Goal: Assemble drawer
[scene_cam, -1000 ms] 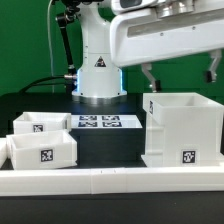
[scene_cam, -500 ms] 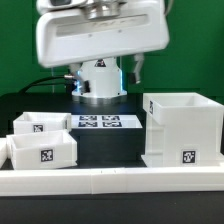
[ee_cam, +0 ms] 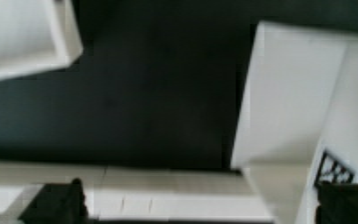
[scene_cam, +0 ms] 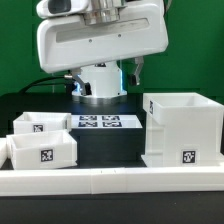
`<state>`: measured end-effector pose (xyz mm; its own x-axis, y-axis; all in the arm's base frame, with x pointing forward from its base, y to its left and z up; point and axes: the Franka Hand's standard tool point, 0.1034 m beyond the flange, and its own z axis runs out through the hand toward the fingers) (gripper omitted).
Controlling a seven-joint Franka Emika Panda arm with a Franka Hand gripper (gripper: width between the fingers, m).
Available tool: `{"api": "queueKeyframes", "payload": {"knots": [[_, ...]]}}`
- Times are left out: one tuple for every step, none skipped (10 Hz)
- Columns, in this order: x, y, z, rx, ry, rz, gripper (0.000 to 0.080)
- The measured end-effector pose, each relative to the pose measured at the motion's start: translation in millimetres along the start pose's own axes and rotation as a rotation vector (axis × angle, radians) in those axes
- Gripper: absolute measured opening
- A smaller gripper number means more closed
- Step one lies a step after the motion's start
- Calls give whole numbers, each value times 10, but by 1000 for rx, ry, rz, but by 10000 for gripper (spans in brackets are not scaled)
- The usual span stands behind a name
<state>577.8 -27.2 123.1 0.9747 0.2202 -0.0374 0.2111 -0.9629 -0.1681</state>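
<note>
The tall white drawer housing point(scene_cam: 182, 128) stands at the exterior view's right, open side up, with a tag low on its front. Two shallow white trays lie at the left, one behind point(scene_cam: 38, 122) and one in front point(scene_cam: 45, 150), each with a tag. My gripper point(scene_cam: 105, 78) hangs high above the table's middle, fingers wide apart with nothing between them. In the wrist view the gripper point(ee_cam: 197, 205) is open over the dark table, with the housing point(ee_cam: 309, 100) on one side and a tray point(ee_cam: 19, 40) on the other.
The marker board point(scene_cam: 103, 122) lies flat at the back middle, in front of the robot base. A long low white rail point(scene_cam: 110, 180) runs along the front edge; it also shows in the wrist view point(ee_cam: 158, 185).
The hand has swung from the exterior view's upper right to above the middle and left. Over the last half second it has hardly moved. The parts have not moved.
</note>
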Motion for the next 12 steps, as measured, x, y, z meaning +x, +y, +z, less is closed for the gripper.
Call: {"api": "queueKeyframes", "payload": {"knots": [[-91, 62, 64, -9, -29, -12, 649], [-119, 133, 99, -33, 5, -17, 649], [-185, 206, 168, -60, 37, -38, 649], [-284, 317, 257, -76, 46, -64, 649], [-349, 415, 329, -87, 50, -78, 649], [-364, 456, 370, -97, 60, -76, 649], [-359, 441, 370, -95, 58, -77, 649], [-361, 444, 373, -95, 58, -77, 649], [-363, 444, 378, -95, 57, -77, 649], [-365, 444, 382, -95, 56, -77, 649], [-372, 451, 396, -95, 55, -77, 649], [-429, 517, 485, -113, 68, -117, 649]]}}
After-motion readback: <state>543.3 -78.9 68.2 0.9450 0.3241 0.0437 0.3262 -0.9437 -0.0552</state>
